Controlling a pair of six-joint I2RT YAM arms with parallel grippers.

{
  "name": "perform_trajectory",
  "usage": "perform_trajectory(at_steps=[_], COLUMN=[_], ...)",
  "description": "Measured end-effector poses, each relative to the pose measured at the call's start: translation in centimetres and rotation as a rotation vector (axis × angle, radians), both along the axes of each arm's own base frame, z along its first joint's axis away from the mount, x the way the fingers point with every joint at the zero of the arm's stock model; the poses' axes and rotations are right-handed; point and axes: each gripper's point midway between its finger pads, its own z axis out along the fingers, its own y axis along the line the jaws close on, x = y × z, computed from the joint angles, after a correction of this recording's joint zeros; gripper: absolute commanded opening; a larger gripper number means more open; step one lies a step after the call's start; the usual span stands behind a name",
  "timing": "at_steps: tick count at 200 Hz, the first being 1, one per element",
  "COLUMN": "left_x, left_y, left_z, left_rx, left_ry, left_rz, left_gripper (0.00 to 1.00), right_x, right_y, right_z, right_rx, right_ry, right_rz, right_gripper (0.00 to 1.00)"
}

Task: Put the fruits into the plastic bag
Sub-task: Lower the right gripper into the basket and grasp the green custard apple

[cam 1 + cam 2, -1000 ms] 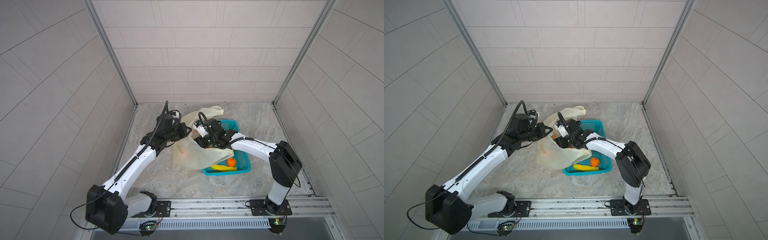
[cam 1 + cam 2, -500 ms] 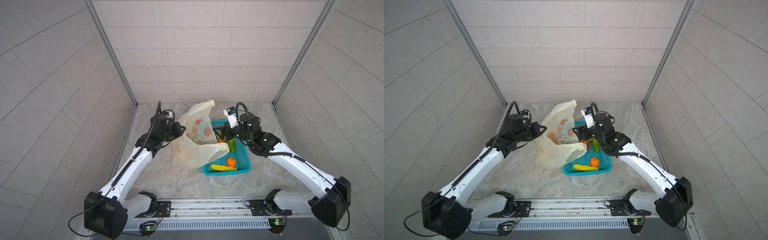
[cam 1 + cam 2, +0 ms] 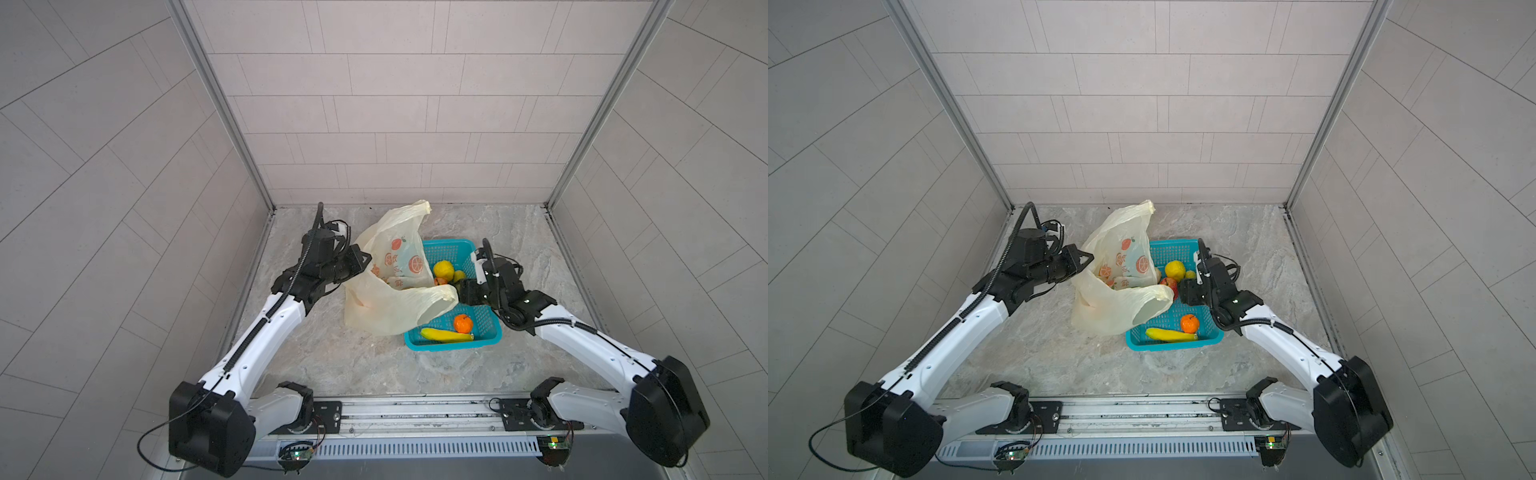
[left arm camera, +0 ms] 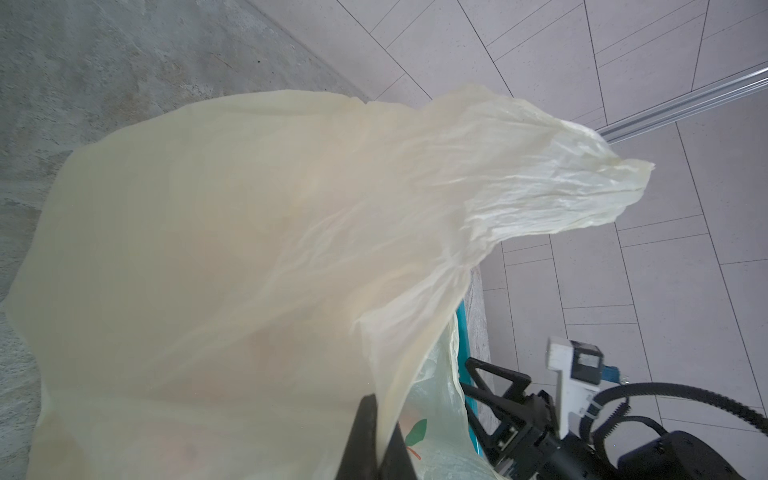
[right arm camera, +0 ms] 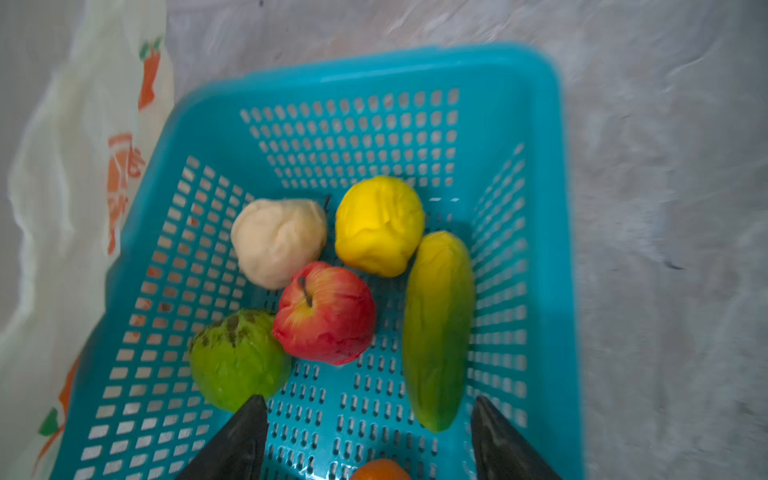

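Observation:
The cream plastic bag (image 3: 395, 303) (image 3: 1117, 309) stands beside the teal basket, mouth up. My left gripper (image 3: 362, 261) (image 4: 380, 432) is shut on the bag's rim and holds it up. The fruits lie in the basket: a yellow lemon (image 5: 379, 224), red apple (image 5: 326, 313), green-yellow oblong fruit (image 5: 438, 328), green round fruit (image 5: 239, 357), cream fruit (image 5: 278, 241), tangerine (image 3: 462, 323) and banana (image 3: 446, 335). My right gripper (image 5: 368, 401) (image 3: 460, 291) hovers open over the basket, nothing between its fingers, near the apple and the oblong fruit.
The teal perforated basket (image 3: 451, 249) (image 5: 557, 208) sits on the marble floor right of the bag, and the bag's loose handle (image 3: 436, 297) droops over its left rim. Tiled walls close in the back and both sides.
My right arm has pulled out of the bag's mouth and swung right, now over the basket. The left gripper has drawn the bag's rim slightly left.

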Motion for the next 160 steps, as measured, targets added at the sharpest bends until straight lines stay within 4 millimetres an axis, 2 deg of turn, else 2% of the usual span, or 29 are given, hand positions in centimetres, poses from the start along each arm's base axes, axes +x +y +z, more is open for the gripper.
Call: perform_trajectory(at_steps=[15, 36, 62, 81, 121, 160], left_x=[0.0, -0.1, -0.2, -0.2, -0.3, -0.3], left_y=[0.0, 0.0, 0.1, 0.1, 0.1, 0.1], left_z=[0.0, -0.2, -0.4, -0.4, -0.4, -0.4], left_rx=[0.000, 0.003, 0.006, 0.006, 0.007, 0.006], left_ry=[0.001, 0.007, 0.017, 0.018, 0.019, 0.018], left_rz=[0.000, 0.001, 0.001, 0.001, 0.001, 0.001], left_gripper=[0.00, 0.00, 0.00, 0.00, 0.00, 0.00], right_x=[-0.6, -0.7, -0.1, 0.1, 0.4, 1.3], right_y=[3.0, 6.6, 9.2, 9.9, 10.0, 10.2], right_z=[-1.7, -2.8, -3.2, -4.0, -6.2, -7.0], right_rx=[-0.001, 0.015, 0.029, 0.029, -0.008, -0.039], right_ry=[0.065, 0.127, 0.161, 0.184, 0.233, 0.236], right_rz=[0.108, 0.220, 0.285, 0.301, 0.298, 0.296], right_gripper=[0.71, 0.70, 0.69, 0.69, 0.70, 0.69])
